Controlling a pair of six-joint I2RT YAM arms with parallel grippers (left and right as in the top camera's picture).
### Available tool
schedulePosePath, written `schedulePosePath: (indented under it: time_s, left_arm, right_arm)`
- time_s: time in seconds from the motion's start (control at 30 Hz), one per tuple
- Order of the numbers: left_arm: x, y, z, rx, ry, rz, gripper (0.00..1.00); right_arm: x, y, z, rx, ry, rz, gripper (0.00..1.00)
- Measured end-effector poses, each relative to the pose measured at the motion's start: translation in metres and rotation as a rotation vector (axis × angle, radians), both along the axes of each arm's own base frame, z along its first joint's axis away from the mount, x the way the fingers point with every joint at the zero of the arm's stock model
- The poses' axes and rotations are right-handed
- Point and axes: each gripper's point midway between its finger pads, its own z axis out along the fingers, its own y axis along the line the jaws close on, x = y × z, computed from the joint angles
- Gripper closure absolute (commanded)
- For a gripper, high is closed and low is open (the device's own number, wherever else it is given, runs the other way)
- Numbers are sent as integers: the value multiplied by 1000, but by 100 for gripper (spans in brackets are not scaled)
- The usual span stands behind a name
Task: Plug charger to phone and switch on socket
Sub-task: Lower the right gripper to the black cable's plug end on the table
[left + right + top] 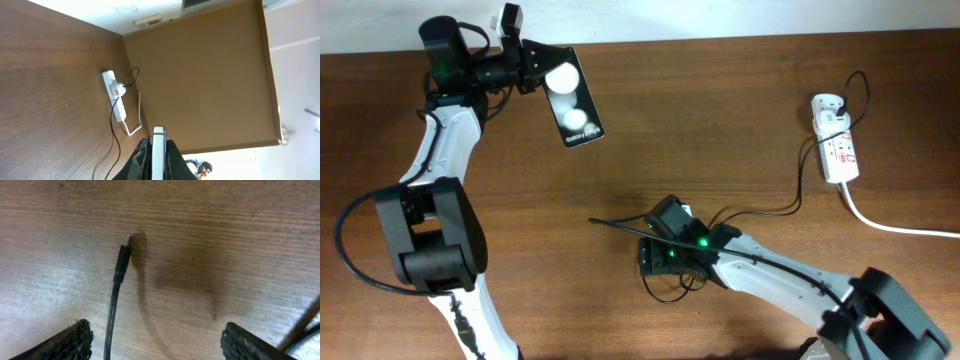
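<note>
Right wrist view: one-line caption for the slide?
Charger plug tip on the wooden table, between the open right tool's fingers, ungripped.

We saw a worktop (pixel 720 110) of dark brown wood grain, smooth with a faint sheen. The phone (pixel 574 98) at upper left was glossy black and mirrored two lights. The socket (pixel 839 152) at upper right looked like smooth white plastic. The charger (pixel 121 264) tip was matt black, and the fingers (pixel 70 342) beside it were rough, textured black.
</note>
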Motion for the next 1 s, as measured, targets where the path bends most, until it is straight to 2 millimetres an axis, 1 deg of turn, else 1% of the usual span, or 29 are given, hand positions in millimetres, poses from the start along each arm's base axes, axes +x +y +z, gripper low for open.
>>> schedulePosePath:
  time_s: [0.03, 0.1, 0.13, 0.23, 0.37, 0.47, 0.5, 0.6, 0.67, 0.73, 0.83, 0.9, 0.93, 1.0]
  left_arm:
    - [0, 0, 0, 0, 0, 2, 100]
    - [2, 0, 0, 2, 1, 9, 100]
    - [2, 0, 0, 3, 0, 12, 100]
    - [2, 0, 0, 3, 0, 11, 100]
    - [4, 1, -1, 8, -10, 25, 100]
    - [11, 3, -3, 17, -6, 66, 100]
    - [15, 5, -6, 23, 8, 93, 100]
    - [21, 7, -12, 33, 50, 139, 100]
    - [23, 8, -13, 36, 51, 151, 100]
    - [23, 8, -13, 36, 51, 152, 100]
    - [23, 8, -13, 36, 51, 153, 100]
    - [24, 9, -13, 37, 51, 156, 100]
    - [24, 9, -13, 37, 51, 156, 100]
    - [24, 9, -13, 37, 51, 156, 100]
  right_arm:
    - [4, 2, -3, -16, 8, 2, 21]
    - [8, 5, -11, -90, 44, 35, 21]
    - [15, 13, -13, -119, 39, 53, 21]
    - [22, 20, -12, -149, 16, 72, 22]
    - [28, 15, -12, -174, -5, 28, 26]
    - [28, 14, -14, -173, 7, -28, 30]
    - [28, 13, -14, -173, 12, -42, 30]
    - [26, 16, -16, -177, 18, -65, 30]
    - [24, 19, -16, -181, 15, -64, 33]
    - [27, 21, -14, -178, 10, -71, 34]
    - [32, 17, -17, -252, 28, -77, 35]
    - [38, 20, -18, -274, 28, -84, 36]
    - [38, 19, -18, -277, 29, -95, 43]
    - [39, 19, -19, -278, 31, -113, 52]
